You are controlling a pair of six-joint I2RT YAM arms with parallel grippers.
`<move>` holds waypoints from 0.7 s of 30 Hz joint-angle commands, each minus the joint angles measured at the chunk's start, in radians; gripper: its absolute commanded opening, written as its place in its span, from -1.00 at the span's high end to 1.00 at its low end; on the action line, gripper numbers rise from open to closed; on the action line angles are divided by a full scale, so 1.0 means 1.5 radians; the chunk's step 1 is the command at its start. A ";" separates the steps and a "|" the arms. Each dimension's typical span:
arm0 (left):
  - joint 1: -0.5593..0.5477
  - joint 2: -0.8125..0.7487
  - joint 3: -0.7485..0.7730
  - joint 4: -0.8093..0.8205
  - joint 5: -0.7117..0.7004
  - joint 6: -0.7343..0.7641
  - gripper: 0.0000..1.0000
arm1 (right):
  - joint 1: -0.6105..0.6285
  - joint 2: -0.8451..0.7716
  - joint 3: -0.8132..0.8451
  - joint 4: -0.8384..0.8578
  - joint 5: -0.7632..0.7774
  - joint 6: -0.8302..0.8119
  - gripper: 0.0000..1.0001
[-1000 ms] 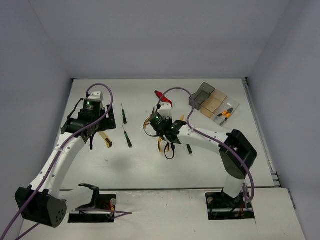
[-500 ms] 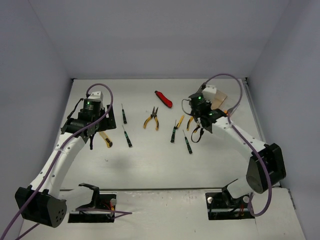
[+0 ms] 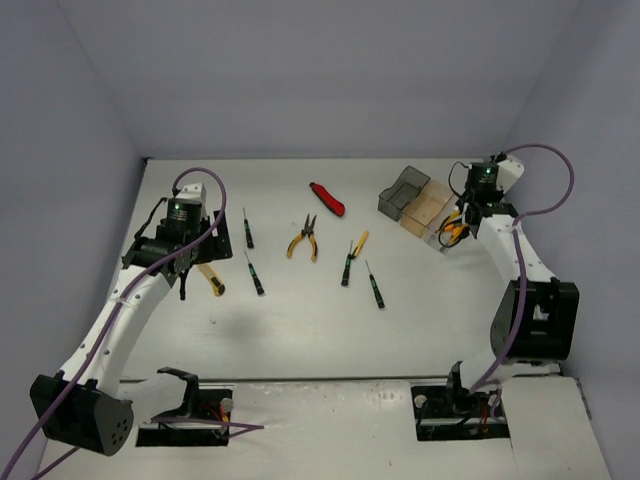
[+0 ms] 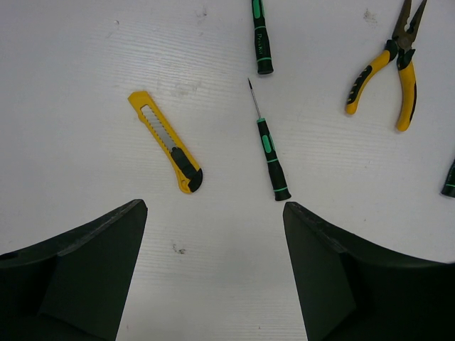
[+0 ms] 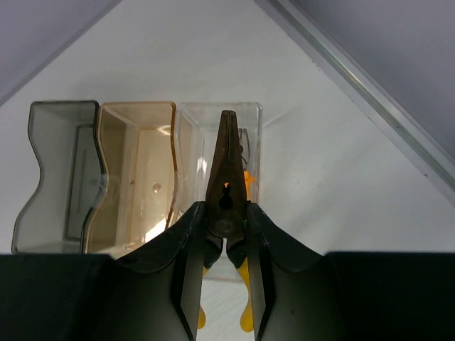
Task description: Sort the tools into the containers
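1. Since one second ago, the right arm has swung from the middle of the desk to its right end. The right pincer (image 5: 224, 213) now hangs at the clear plastic bin (image 5: 213, 108). The left arm has not shifted.
2. Left pincer (image 4: 213, 209): fingers wide apart, gripping nothing, above the white desk (image 4: 85, 57).
3. Yellow plastic utility knife (image 4: 166, 142): flat on the desk, ahead of the left pincer's left finger.
4. Thin black screwdriver with a green band (image 4: 269, 153): flat on the desk, just right of the knife. A second black screwdriver (image 4: 261, 35) lies beyond it.
5. Loose yellow-handled pliers (image 3: 303, 240): on the desk near the centre. The red utility knife (image 3: 327, 198) lies behind them, apart.
6. Two further black screwdrivers (image 3: 347, 270) (image 3: 374, 285): on the desk, right of the centre.
7. Dark smoky grey bin (image 5: 64, 104), translucent tan bin (image 5: 138, 105) and the clear plastic bin: side by side in one row.
8. Right pincer: clamped on the joint of the long-nose pliers with yellow handles (image 5: 226, 156). Their nose points out over the clear plastic bin. Orange-handled pliers (image 5: 246, 183) lie inside that bin.
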 commanded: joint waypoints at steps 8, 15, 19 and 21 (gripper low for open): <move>0.004 0.004 0.008 0.018 -0.009 -0.004 -0.49 | -0.060 0.132 0.116 0.090 -0.115 0.026 1.00; 0.004 0.008 0.008 0.017 -0.009 -0.003 -0.49 | -0.070 0.187 0.128 0.090 -0.159 0.056 1.00; 0.004 0.009 0.008 0.016 -0.007 -0.002 -0.49 | -0.070 0.197 0.116 0.090 -0.156 0.047 1.00; 0.004 0.009 0.008 0.016 -0.008 -0.003 -0.49 | -0.070 0.196 0.111 0.090 -0.155 0.038 1.00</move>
